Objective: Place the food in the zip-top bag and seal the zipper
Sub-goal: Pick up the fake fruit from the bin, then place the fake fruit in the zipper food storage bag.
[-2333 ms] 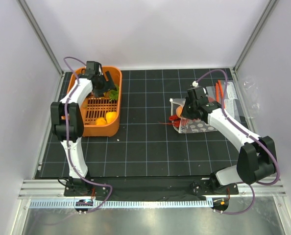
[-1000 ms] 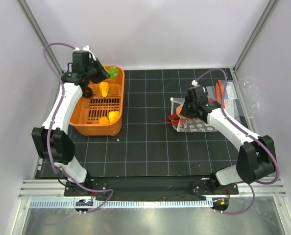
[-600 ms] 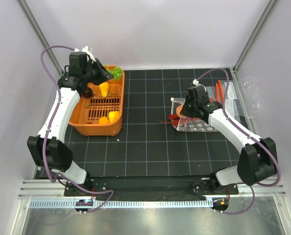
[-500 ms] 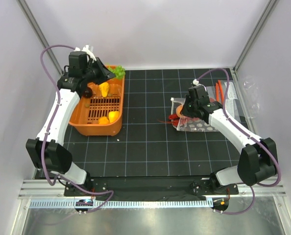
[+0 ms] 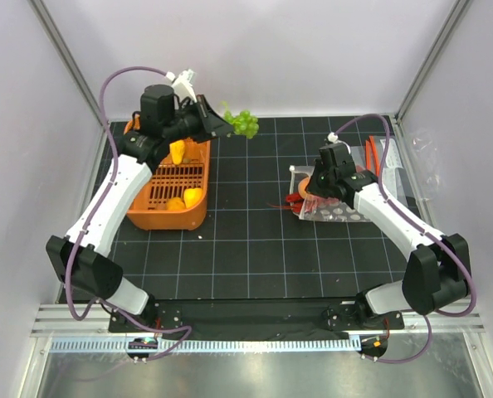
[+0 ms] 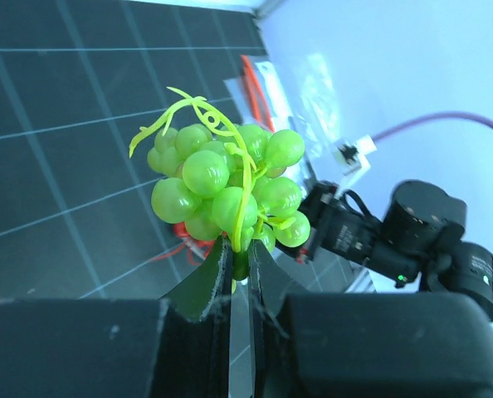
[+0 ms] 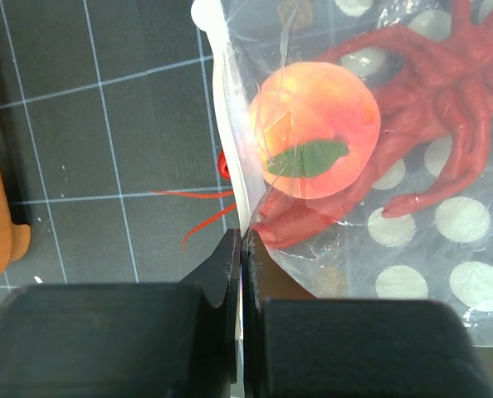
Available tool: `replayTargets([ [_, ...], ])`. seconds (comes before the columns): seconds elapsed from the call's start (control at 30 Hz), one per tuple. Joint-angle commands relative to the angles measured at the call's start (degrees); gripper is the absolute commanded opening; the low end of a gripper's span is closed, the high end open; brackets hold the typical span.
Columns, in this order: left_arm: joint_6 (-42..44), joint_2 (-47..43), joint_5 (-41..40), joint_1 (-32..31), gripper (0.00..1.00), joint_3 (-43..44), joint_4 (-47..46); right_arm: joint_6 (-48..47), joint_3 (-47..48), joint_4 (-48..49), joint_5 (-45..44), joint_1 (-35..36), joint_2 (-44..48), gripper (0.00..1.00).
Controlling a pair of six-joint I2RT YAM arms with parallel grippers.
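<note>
ok so rn the left gripper (image 6: 240,257) is up in the air over the mat (image 5: 255,249), just past the orange basket (image 5: 159,214). jaws are nearly shut w/ only the stalk end of the grapes (image 6: 222,186) pinched between the tips. the whole bunch sits out in front of the fingers, so it's a pretty skinny hold imo.

the right gripper (image 7: 241,249) is clamped tight on the mouth edge of the dotted bag (image 7: 412,257), which lies on the right side of the mat, well apart from the grapes. the peach (image 7: 314,141) and lobster (image 7: 450,91) are already inside, w/ the peach right up by the opening.

what could go wrong, just my guess:
- grapes slip or twist out on the way across, bc only that stalk bit is held
- can't tell how far the mouth gapes. one pinch on floppy plastic prob doesn't hold it wide, so the bunch could shove the bag along or land on top instead of going in
- peach is parked at the opening, so it might block the grapes or get knocked back out
- lobster feelers poke out past the zipper (image 7: 220,108) onto the mat. if they're left there the strip won't press shut tbh
</note>
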State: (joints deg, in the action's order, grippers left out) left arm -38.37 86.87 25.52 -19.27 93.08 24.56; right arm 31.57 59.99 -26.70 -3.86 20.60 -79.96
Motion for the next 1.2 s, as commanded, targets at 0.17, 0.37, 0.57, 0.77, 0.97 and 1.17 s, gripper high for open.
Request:
replayTargets([
  [0.17,-1.1,5.5,4.8,-7.0,0.0,3.3,-7.8,2.9,3.8,1.0,-1.9,-0.2,4.2,0.01],
  [0.37,-5.0,11.3,8.1,-9.5,0.0,1.9,-12.9,6.0,1.6,1.8,-1.6,-0.9,3.9,0.01],
  [0.57,-5.9,15.6,10.3,-12.7,0.0,3.0,-13.9,8.7,0.4,1.0,-1.9,-1.9,3.3,0.01],
  [0.77,-6.0,11.5,11.5,-14.1,0.0,-3.1,-13.9,9.9,0.2,0.9,-1.3,-3.5,2.0,0.01],
  [0.97,-6.5,8.3,12.4,-16.8,0.0,-10.2,-14.0,10.1,0.8,1.1,-1.3,-3.9,1.4,0.01],
  [1.17,-7.4,11.2,15.8,-17.8,0.0,-10.4,-16.4,9.7,1.2,1.1,-0.5,-3.9,1.6,0.01],
])
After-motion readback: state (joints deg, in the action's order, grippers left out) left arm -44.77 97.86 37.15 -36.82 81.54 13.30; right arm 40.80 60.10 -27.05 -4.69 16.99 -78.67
